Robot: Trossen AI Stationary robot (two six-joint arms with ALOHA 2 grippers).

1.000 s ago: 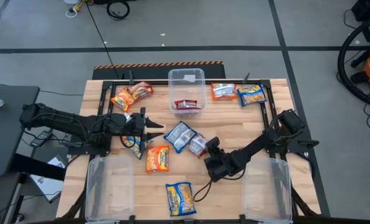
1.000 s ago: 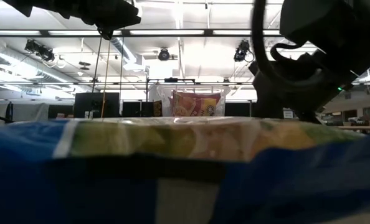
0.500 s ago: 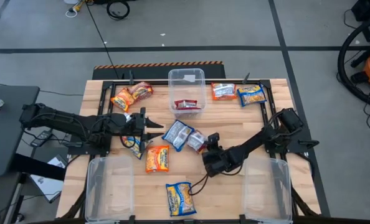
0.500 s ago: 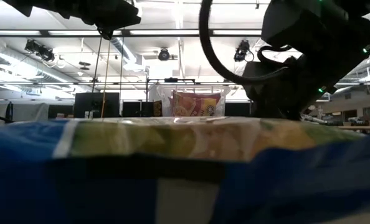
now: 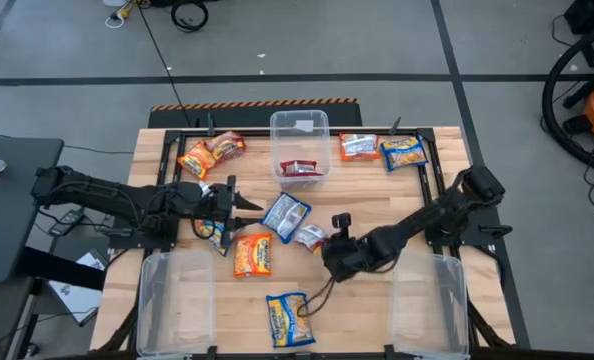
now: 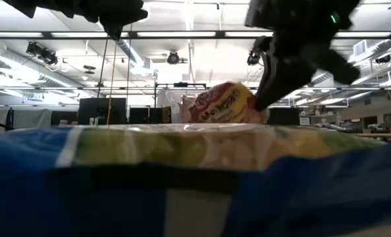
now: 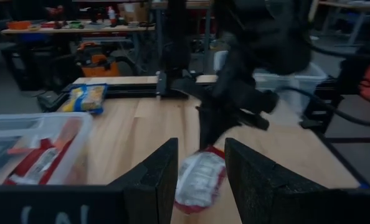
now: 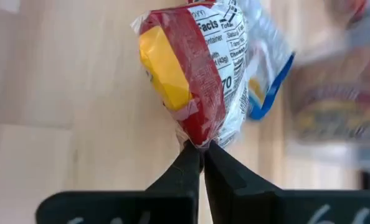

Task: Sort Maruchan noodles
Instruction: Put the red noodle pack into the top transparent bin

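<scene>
The Maruchan noodles lie scattered on the wooden table (image 5: 377,195). My right gripper (image 5: 323,244) is shut on a red packet (image 5: 310,237) at the table's middle, which stands tipped up in the low view (image 6: 222,105). A blue packet (image 5: 287,217) lies flat just beside it. An orange packet (image 5: 253,255) and a blue-and-yellow one (image 5: 290,318) lie nearer the front edge. My left gripper (image 5: 252,206) hovers open left of the blue packet, with nothing between its fingers (image 7: 154,180). My right gripper pinches the red packet's sealed end edge (image 8: 200,142) between its two fingertips (image 8: 186,163). It comes slanting down from the table's right. The packet stands tilted beyond the fingers, its printed back showing. Whether its far end rests on the table I cannot tell.
A clear bin (image 5: 300,128) at the far middle holds a red packet (image 5: 302,168). More packets lie far left (image 5: 210,153) and far right (image 5: 384,150), and a blue one (image 5: 215,232) under my left arm. Clear bins stand at the near left (image 5: 175,300) and near right (image 5: 427,300).
My right gripper has moved a little toward the table's left and taken hold of the red packet. The packet, which lay flat, is now tipped up and rises into the low view.
</scene>
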